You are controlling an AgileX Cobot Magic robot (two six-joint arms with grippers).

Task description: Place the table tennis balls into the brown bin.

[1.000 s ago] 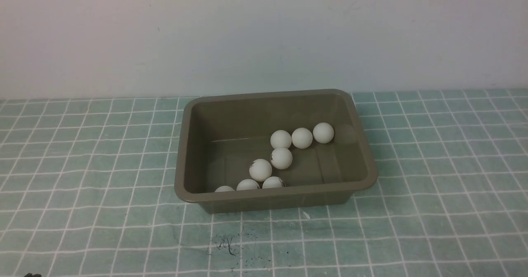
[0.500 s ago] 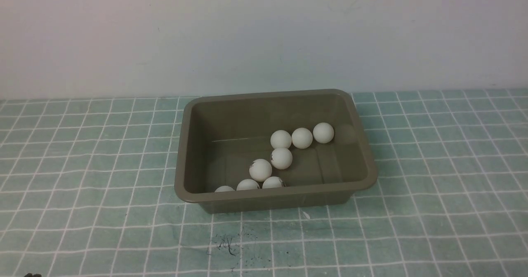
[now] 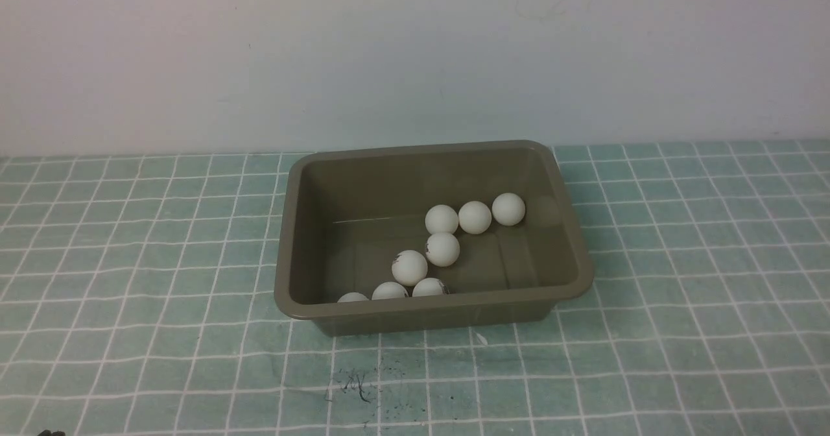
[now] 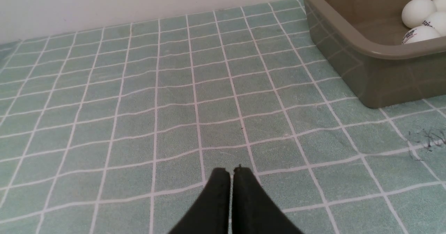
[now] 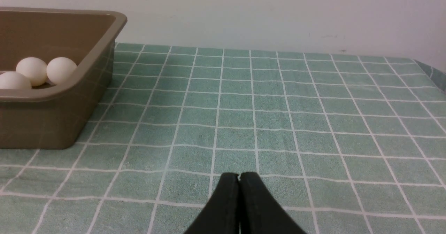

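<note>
With all eight table tennis balls [image 3: 443, 248] lying inside the brown bin [image 3: 433, 303], I judge the task at its close — no ball shows on the checked cloth [image 3: 130, 241] in any view. My left gripper [image 4: 232, 171] hangs low over the cloth with its jaws pressed together on nothing; the bin's near corner sits ahead of those jaws and off toward my right side, well apart from them. My right gripper [image 5: 239, 176] is likewise closed and empty, with the bin ahead and toward my left, its flared rim clear of the tips. Neither gripper shows in the front view. The next move, as I read it, calls for no grasp — only holding off or drawing back without nudging the bin. Open cloth lies straight ahead of both sets of jaws up to the pale wall [image 3: 415, 53]; the cloth's edge appears far off beyond my right jaws' outer side.
</note>
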